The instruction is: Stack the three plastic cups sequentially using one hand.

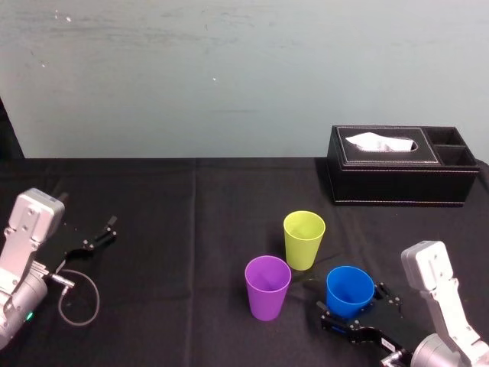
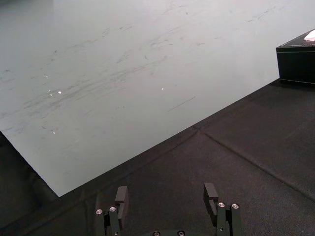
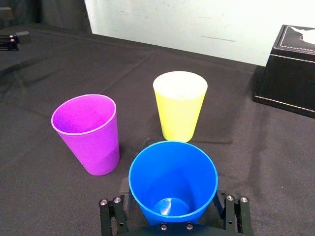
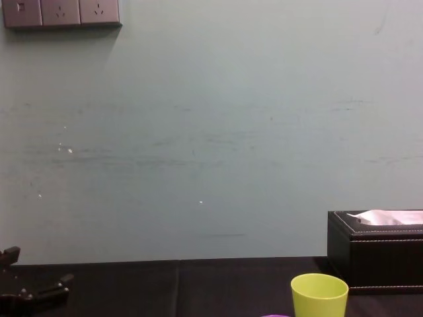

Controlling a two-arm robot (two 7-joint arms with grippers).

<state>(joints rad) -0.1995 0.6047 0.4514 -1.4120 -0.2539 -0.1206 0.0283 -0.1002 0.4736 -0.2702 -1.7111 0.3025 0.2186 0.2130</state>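
- The blue cup stands upright at the near right of the black tablecloth, mouth up, directly in front of the right arm's wrist.
- The right gripper sits low around this cup, one black finger on each side. The fingers are spread wide and straddle the cup rather than clamp it.
- The purple cup stands upright just to the left of the blue cup, with a small gap between them.
- The yellow-green cup stands upright a little farther back, behind the gap between the other two and apart from both.
- None of the three cups is nested in another; each rests on the cloth by itself.
- The black tissue box sits at the far right of the table, well behind the cups, with white tissue showing in its top slot.
- The left gripper is parked at the far left, well away from the cups. Its fingers are spread and hold nothing.
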